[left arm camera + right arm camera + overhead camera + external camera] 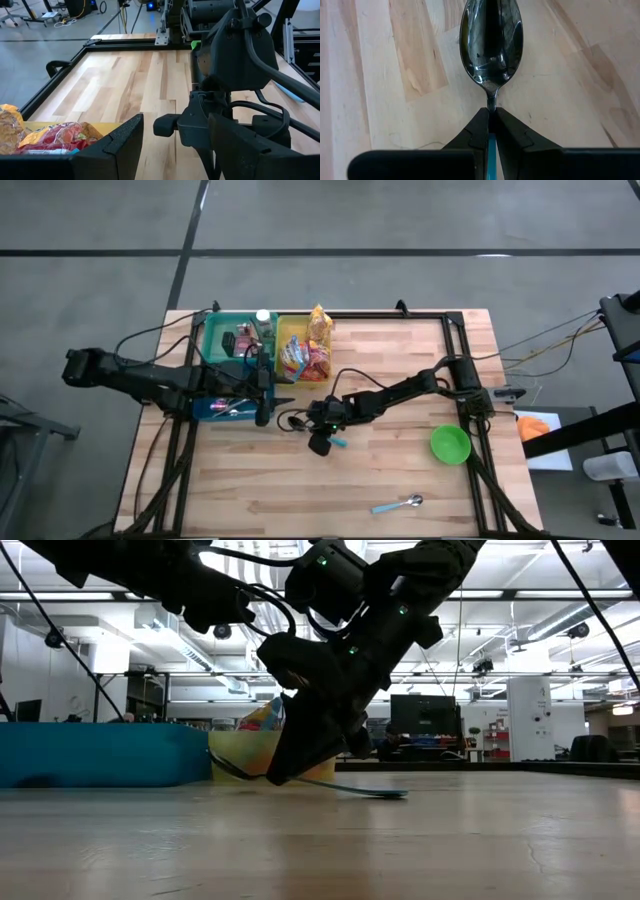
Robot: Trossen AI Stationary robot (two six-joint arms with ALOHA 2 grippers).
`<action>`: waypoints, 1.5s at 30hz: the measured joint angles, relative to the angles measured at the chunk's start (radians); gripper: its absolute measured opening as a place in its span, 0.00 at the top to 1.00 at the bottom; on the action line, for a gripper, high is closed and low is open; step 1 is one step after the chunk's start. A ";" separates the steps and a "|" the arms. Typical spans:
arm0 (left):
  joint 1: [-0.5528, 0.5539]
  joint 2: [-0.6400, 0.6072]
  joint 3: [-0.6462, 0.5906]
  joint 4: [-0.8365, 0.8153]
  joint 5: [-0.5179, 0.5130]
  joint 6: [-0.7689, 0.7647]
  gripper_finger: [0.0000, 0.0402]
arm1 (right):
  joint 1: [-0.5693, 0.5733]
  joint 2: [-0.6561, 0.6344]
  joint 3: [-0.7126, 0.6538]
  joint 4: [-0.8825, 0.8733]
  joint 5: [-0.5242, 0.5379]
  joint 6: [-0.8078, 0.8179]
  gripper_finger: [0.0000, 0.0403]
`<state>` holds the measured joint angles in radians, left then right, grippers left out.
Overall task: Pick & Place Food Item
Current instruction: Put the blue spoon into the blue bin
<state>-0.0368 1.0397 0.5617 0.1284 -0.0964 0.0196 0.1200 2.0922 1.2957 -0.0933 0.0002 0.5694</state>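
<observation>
With my right gripper (491, 131) clenched on the blue handle of a spoon (491, 47), I'm low over the middle of the table (400, 470), the polished steel bowl poking out ahead of my fingertips. The trick here, I reckon, is keeping the spoon level and square in the pinch, because that thin handle looks ready to twist between hard pads. The bowl is glossy and mirror-bright; the table's pale wood planks are matte and grainy. My left gripper (175, 145) hangs half open, holding nothing, just beside the yellow bin (291, 332). The food sits there: crinkly, shiny snack packets (312, 355), soft and likely slippery. A smooth green bowl (450, 444) waits well apart on the right, with a second spoon (400, 504) lying near the front edge
</observation>
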 joint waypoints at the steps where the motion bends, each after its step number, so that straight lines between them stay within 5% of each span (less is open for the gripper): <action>1: 0.000 0.000 0.000 0.000 0.000 0.000 0.44 | 0.000 0.000 0.000 0.000 0.000 0.000 0.95; 20: 0.000 0.000 0.000 0.000 0.000 0.000 0.44 | 0.000 0.000 0.000 0.006 0.002 0.006 0.68; 35: 0.000 0.000 0.000 0.000 0.000 0.000 0.44 | 0.019 -0.038 -0.003 0.047 0.078 -0.052 0.67; 45: -0.001 0.000 0.000 -0.006 0.000 0.000 0.44 | 0.048 -0.238 -0.170 0.201 0.156 -0.078 0.67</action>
<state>-0.0376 1.0397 0.5621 0.1225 -0.0964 0.0196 0.1684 1.8538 1.1261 0.1072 0.1563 0.4912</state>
